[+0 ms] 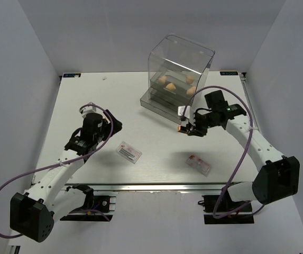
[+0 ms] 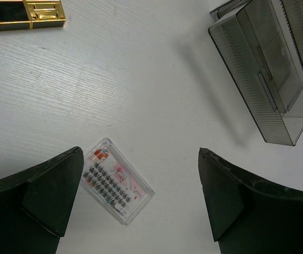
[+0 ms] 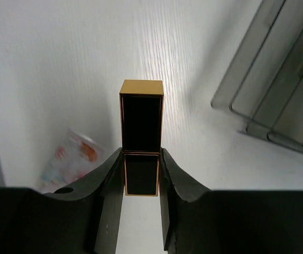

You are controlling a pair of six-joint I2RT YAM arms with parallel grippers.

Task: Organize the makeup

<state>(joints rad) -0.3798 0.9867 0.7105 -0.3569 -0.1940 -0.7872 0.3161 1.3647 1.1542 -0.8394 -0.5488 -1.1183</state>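
White surface (image 1: 88, 95), clear drawer box (image 1: 180, 69) at its far right. Left gripper (image 2: 140, 152) spread wide and empty above one flat packet (image 2: 117, 181); right gripper (image 3: 141, 159) clenched on a dark-and-gold tube (image 3: 141, 114) near the box. Second packet (image 1: 198, 164) near the front edge, peach sponges (image 1: 170, 86) inside the box.

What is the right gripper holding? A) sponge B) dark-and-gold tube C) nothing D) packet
B: in the right wrist view the right gripper is closed on both sides of the tube, which sticks out past its tips.
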